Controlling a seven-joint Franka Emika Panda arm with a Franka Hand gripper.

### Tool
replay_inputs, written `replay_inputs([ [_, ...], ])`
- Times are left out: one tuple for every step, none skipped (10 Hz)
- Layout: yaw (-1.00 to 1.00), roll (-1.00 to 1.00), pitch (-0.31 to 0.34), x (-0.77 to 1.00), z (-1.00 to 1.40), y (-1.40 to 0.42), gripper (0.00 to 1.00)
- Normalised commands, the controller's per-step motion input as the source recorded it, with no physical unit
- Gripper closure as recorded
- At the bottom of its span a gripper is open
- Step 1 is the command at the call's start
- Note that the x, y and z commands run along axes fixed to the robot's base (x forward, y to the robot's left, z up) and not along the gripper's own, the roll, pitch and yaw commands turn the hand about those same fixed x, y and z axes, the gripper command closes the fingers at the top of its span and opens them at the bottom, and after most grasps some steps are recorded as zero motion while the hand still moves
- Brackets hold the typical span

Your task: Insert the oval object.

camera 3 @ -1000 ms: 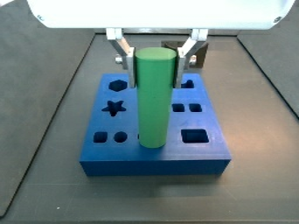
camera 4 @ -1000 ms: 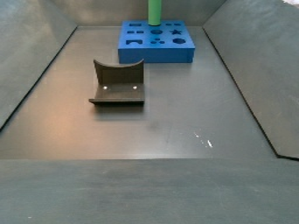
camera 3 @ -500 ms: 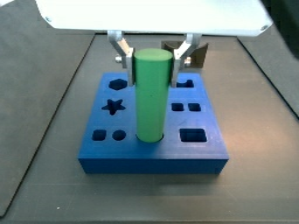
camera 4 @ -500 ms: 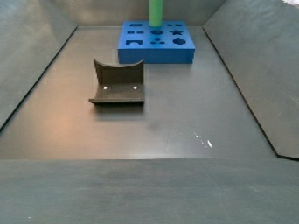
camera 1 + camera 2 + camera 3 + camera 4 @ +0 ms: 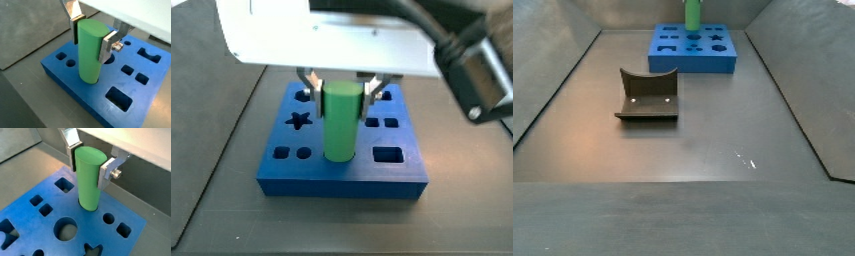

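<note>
The oval object is a smooth light-green peg standing upright with its lower end in a hole of the blue holed block. It shows in both wrist views and both side views. My gripper is above the block, and its silver fingers press the peg's sides near its top. The gripper also shows in a wrist view and in a side view. It is out of frame in the side view where the peg shows at the top edge.
The blue block sits at the far end of a dark walled bin and has several shaped holes, among them a star and a square. The dark fixture stands on the floor nearer the middle.
The gripper has come down with the peg. The peg now stands lower and shows less height above the block.
</note>
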Motion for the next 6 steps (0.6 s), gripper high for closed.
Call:
replay_inputs([
  [-0.06,0.0,-0.007,0.05,-0.33,0.0,1.0],
  [-0.05,0.0,0.0,0.06,-0.3,0.0,1.0],
  [-0.04,0.0,0.0,0.05,-0.29,0.0,1.0],
  [0.0,0.0,0.0,0.06,-0.25,0.0,1.0],
  [0.0,0.0,-0.056,-0.02,0.0,0.0,1.0],
  [0.0,0.0,0.0,0.0,0.0,0.0,1.0],
])
